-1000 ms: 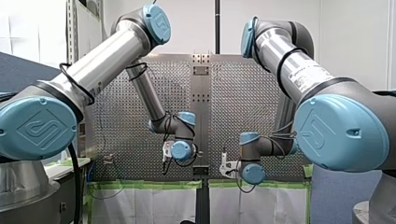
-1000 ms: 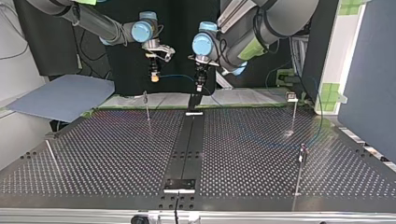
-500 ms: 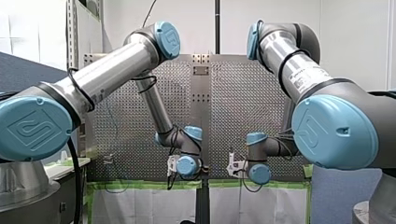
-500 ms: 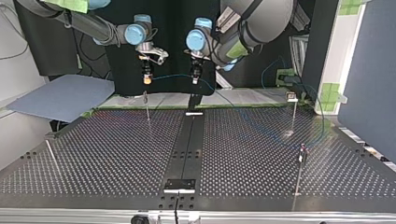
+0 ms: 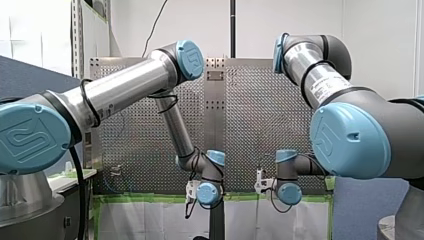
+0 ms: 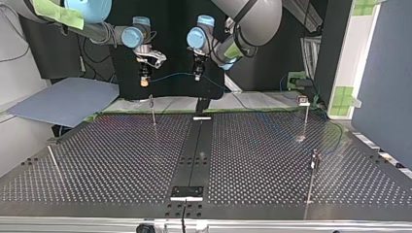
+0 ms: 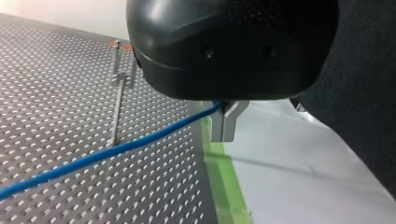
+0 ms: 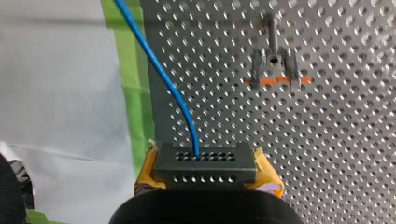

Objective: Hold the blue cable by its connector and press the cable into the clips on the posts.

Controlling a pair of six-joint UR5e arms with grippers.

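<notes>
While they hang over the far edge of the dark perforated metal table (image 6: 121, 160), you see my right gripper (image 8: 206, 169) clamped on the dark grey holed connector block (image 8: 205, 158) and my left gripper (image 7: 224, 122) pinching the thin blue cable (image 7: 116, 149) between them.

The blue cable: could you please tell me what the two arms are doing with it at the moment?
My right gripper is shut on the connector, with yellow pads on either side. My left gripper pinches the cable further along, so a short stretch hangs between them above the table's far edge. That stretch sits in no clip yet; the nearest post stands below, apart from it.
</notes>
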